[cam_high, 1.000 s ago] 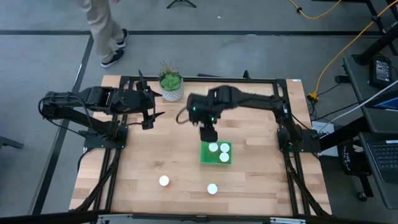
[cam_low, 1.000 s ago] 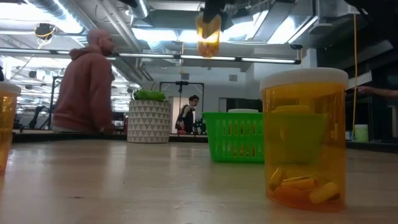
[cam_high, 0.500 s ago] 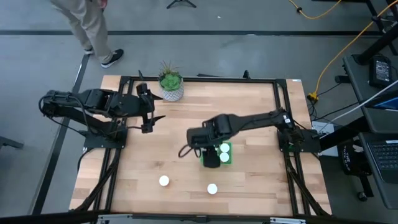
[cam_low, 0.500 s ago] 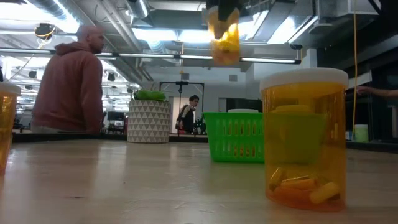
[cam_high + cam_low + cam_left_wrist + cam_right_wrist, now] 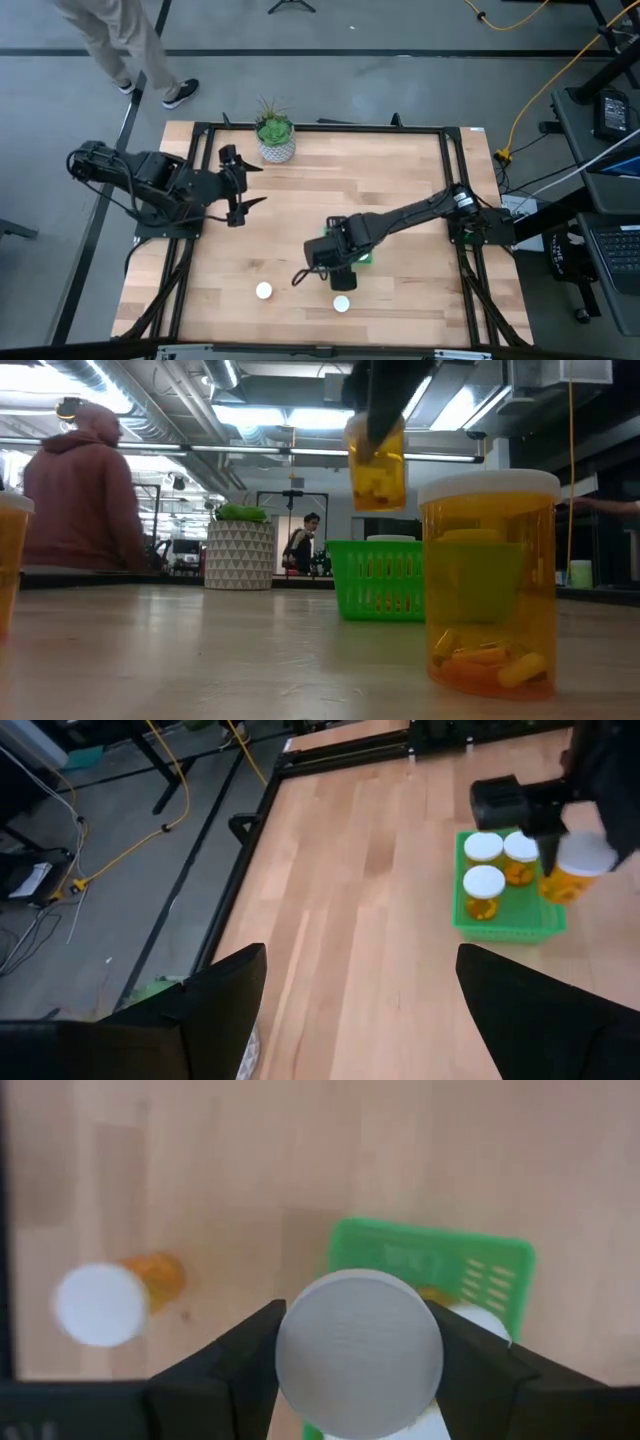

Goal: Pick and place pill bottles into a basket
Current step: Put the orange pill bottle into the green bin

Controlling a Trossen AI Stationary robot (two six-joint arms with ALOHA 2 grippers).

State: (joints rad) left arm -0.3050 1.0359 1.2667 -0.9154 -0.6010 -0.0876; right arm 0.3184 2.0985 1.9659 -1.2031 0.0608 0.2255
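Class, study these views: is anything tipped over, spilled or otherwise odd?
Nothing stands out. The right end effector holds a pill bottle above the basket; three bottles stand upright inside, none spilled.

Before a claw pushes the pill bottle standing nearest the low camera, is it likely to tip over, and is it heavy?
It could tip if pushed high on its side: the bottle is taller than it is wide, though with a wide flat base on the table. It is likely light, since only a few pills lie at its bottom. Its smooth plastic wall may be slippery to grip.
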